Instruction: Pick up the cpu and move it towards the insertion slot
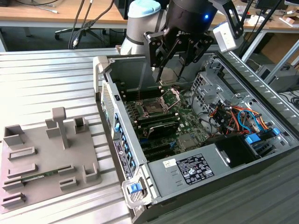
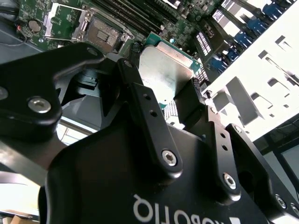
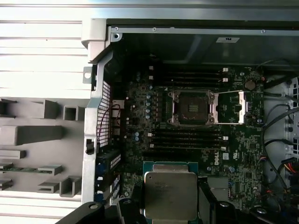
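Inside open grey steel computer case [image 1: 119, 135], about one o'clock off square shiny-framed insertion slot [image 1: 153, 108] in the exterior view, holds black two-finger gripper [image 1: 170, 74] clenched on opposite edges of small flat silvery cpu [image 3: 170, 196]: seemingly light, stiff, slick, fragile beneath.
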Available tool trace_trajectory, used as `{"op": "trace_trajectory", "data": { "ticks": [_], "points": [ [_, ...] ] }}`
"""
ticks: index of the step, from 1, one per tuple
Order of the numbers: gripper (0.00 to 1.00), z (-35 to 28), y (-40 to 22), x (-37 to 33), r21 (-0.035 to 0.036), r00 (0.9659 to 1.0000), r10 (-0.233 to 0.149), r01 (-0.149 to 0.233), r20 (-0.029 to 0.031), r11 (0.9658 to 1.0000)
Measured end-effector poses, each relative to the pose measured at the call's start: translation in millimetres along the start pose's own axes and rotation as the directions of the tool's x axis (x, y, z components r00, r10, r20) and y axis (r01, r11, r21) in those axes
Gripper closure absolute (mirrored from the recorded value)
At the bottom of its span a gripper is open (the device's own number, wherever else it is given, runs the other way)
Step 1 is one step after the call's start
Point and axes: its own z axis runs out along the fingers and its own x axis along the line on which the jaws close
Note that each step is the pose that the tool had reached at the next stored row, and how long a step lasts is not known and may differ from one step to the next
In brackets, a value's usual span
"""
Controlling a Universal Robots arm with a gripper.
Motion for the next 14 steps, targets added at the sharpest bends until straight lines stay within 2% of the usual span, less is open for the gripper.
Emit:
{"op": "trace_trajectory", "data": {
  "ticks": [14],
  "points": [
    [0.45, 0.0, -0.6, -15.6, -0.0001, 1.0000, 0.000, 0.000, 0.0001, 1.0000]
  ]
}}
